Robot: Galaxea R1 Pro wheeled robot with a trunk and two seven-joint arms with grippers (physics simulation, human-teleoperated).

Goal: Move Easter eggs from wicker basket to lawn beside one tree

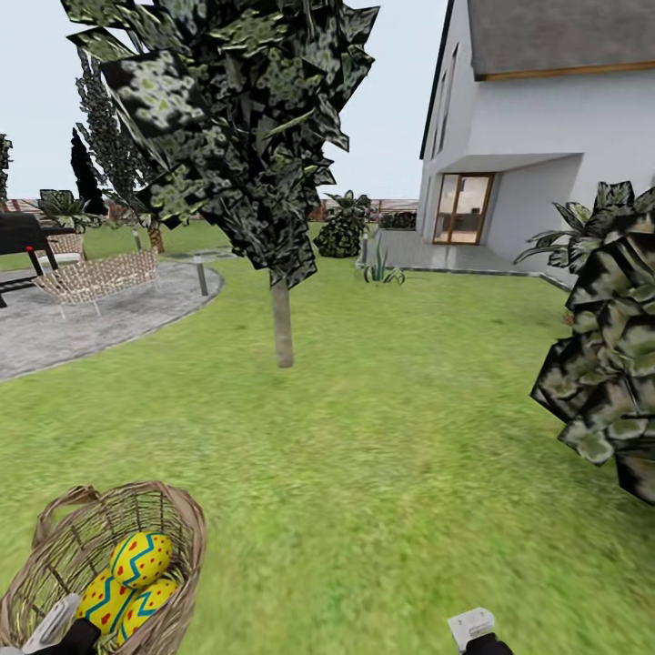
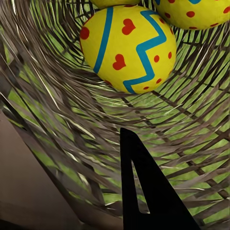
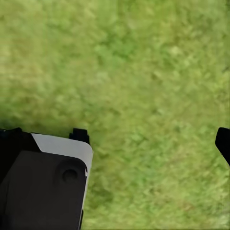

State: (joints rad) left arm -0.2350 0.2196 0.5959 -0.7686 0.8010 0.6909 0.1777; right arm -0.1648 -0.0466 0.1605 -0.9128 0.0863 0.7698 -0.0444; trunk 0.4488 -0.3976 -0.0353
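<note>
All three Easter eggs (image 1: 127, 584) lie together in the wicker basket (image 1: 177, 518), so the task is at its very start: nothing has been lifted out and nothing rests by a tree. The left gripper (image 1: 56, 628) sits at the basket's near rim, reaching in. In its wrist view one dark finger (image 2: 148, 191) points along the woven wall toward the nearest egg (image 2: 127, 47), which lies a little beyond the fingertip and apart from it, with parts of two more eggs just behind. Only that one finger is plain there, but this claw is closed, though I cannot tell whether it has the basket's side in its hold. The right gripper (image 1: 473, 630) hangs off to the basket's right over bare lawn (image 1: 382, 437); its wrist view shows grass (image 3: 143, 86) between two dark fingertips set wide apart, so this claw is released and holds nothing. The nearest tree (image 1: 282, 318), with a slender pale trunk, stands well ahead of both claws across open grass, and a dark leafy mass crowds in on the right claw's side. Judging from this, every step is left: grasp each egg in turn, carry it to one trunk, set it down beside it, and repeat until the basket is empty.
</note>
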